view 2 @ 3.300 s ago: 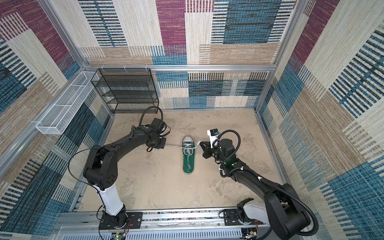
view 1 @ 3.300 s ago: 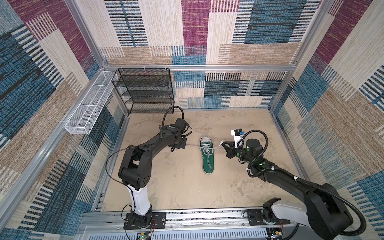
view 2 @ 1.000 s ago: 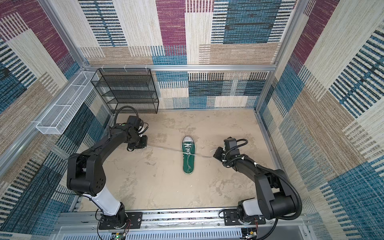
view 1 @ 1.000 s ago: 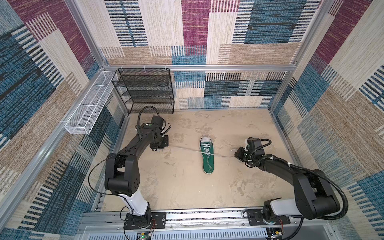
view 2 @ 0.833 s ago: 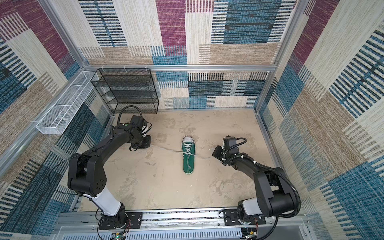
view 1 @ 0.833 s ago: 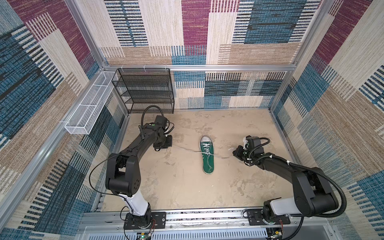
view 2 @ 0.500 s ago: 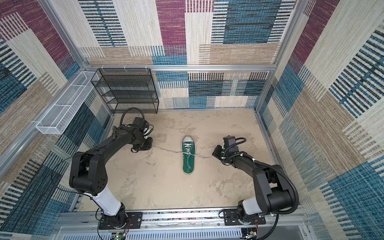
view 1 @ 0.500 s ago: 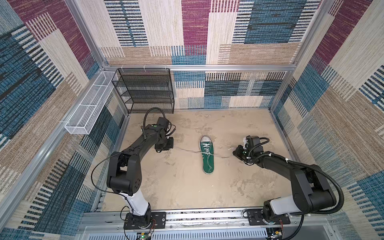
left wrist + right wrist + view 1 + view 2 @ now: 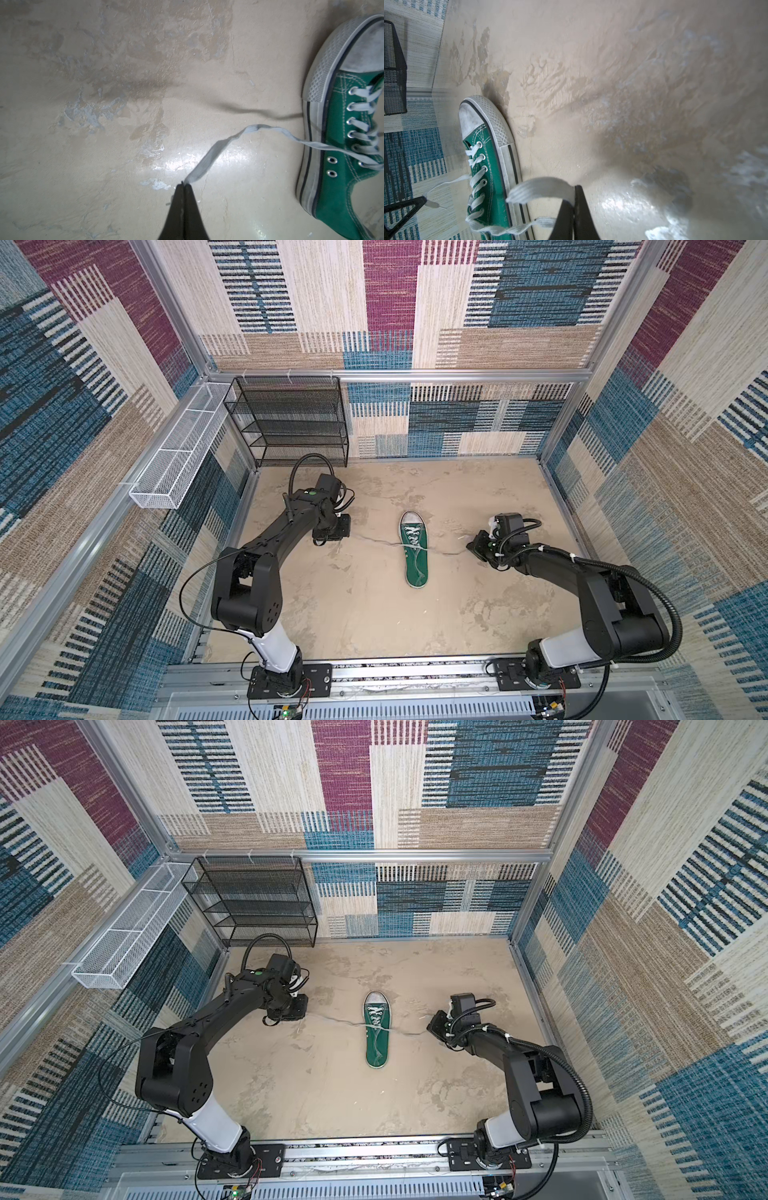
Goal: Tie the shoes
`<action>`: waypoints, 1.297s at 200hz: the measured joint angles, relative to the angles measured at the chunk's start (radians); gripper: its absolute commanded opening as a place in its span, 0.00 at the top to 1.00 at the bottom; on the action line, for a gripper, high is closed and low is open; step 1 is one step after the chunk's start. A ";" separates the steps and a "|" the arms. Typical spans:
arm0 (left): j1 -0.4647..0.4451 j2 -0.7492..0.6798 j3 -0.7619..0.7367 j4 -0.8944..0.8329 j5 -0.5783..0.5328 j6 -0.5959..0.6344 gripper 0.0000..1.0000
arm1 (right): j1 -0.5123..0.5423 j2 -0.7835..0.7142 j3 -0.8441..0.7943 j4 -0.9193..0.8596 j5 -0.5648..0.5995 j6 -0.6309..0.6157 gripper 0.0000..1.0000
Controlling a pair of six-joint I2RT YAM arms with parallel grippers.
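Note:
A dark green sneaker (image 9: 417,560) (image 9: 377,1036) with a white toe cap lies on the beige floor, toe pointing to the back wall. Its whitish laces run out sideways to both grippers. My left gripper (image 9: 343,535) (image 9: 302,1012) sits low on the shoe's left, shut on the left lace (image 9: 216,149), which sags in a slack curve from the eyelets to the tips (image 9: 184,185). My right gripper (image 9: 471,548) (image 9: 430,1029) sits on the shoe's right, shut on the right lace (image 9: 542,188) at its tips (image 9: 574,192). Both wrist views also show the shoe (image 9: 340,166) (image 9: 492,178).
A black wire shelf rack (image 9: 291,423) stands at the back left corner. A white wire basket (image 9: 174,464) hangs on the left wall. Patterned walls enclose the floor, and an aluminium rail (image 9: 395,672) carries both arm bases at the front.
After pulling the lace ends outward and down from beside the shoe, my left gripper has come back rightward toward the shoe, slackening its lace. The right gripper has shifted only slightly since that pull.

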 measured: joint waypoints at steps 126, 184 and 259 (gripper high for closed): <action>0.092 -0.084 0.054 -0.014 0.077 -0.022 1.00 | -0.017 -0.116 -0.045 0.032 0.010 0.003 0.95; 0.075 -0.094 0.005 0.003 0.152 -0.045 1.00 | -0.018 -0.092 -0.057 0.060 -0.064 -0.004 0.96; 0.037 -0.111 -0.058 0.042 0.158 -0.096 1.00 | -0.018 -0.079 -0.022 0.039 -0.072 -0.033 0.94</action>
